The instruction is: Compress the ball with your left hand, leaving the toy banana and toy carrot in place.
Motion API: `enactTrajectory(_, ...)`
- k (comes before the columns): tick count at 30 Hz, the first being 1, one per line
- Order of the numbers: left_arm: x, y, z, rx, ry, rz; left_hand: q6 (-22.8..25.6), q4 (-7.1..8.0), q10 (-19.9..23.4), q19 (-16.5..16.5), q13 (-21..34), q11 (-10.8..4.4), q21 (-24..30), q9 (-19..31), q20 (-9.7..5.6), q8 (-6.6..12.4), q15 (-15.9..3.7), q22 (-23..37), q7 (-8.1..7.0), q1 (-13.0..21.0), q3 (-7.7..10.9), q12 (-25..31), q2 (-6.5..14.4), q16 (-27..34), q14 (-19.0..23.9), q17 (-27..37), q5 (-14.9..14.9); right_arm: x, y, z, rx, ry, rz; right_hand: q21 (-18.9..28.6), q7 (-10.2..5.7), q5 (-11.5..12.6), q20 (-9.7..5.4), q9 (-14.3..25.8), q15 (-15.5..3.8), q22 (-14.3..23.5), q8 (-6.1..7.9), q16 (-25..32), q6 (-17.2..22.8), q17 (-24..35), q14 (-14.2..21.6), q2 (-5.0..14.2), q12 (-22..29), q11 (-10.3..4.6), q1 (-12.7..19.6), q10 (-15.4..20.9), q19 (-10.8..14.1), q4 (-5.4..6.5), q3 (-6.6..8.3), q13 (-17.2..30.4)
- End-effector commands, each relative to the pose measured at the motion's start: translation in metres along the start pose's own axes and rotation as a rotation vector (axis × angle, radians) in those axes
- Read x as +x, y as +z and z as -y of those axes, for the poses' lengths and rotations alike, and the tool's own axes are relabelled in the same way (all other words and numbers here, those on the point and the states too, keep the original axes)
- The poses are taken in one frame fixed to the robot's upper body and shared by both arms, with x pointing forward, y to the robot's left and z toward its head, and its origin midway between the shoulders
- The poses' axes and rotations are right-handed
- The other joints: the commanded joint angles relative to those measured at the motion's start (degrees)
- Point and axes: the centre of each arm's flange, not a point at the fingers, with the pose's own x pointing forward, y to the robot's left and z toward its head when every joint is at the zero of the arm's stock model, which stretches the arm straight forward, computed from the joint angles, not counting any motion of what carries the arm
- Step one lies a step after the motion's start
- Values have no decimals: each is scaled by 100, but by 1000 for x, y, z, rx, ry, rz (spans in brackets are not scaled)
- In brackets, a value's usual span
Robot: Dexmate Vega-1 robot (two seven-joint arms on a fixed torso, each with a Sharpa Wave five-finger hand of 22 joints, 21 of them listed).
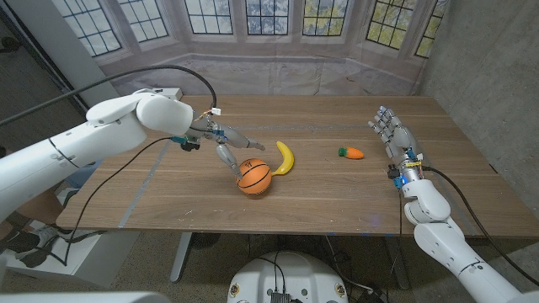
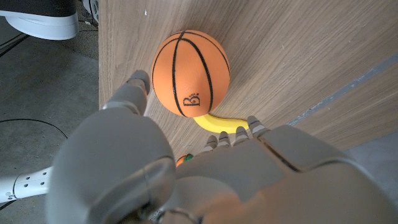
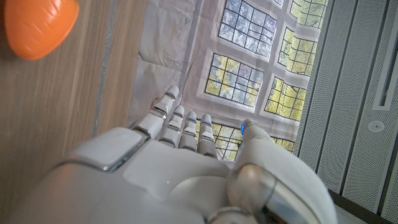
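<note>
While the left hand [image 1: 226, 143] hovers spread beside the ball [image 1: 254, 178], gripping nothing, right hand [image 1: 393, 135] open too.

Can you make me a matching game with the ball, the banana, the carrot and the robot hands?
Things:
1. ball
2. toy banana
3. toy carrot
4. right robot hand

Descriptions:
A. yellow and curved, right beside the ball
B. open, at the table's right side
C. orange with black lines, by the left robot hand
D. small, orange with a green end, lying alone

Pairs: 1-C, 2-A, 3-D, 4-B
</note>
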Motion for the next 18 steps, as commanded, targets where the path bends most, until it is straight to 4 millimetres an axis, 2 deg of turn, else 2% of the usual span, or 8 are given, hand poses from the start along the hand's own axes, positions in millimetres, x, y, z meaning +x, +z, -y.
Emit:
enactTrajectory(1,5,5,4,52,19,-5,-1310,18,-1041,-64,46,19,-38,27,-12,18,45,32,-2,93,-46,-6,12,13,-761,12,-2,-5,1,1,-4,-17,1,23,-3,1,31,32,30,19,6,18,-11,17,-14,-14,22,-18,-1,-26,23,-30,3,17)
enactTrajectory(18,0,11,21,54,117,-23,-1315,36,-1024,-73,101,-15,-68,54,-68,92,39,47,9,114,-87,82,37,58,-743,25,2,-14,2,5,0,-41,14,24,-8,-1,62,33,31,20,11,25,-12,22,-15,-6,27,-13,-15,-29,26,-41,3,17)
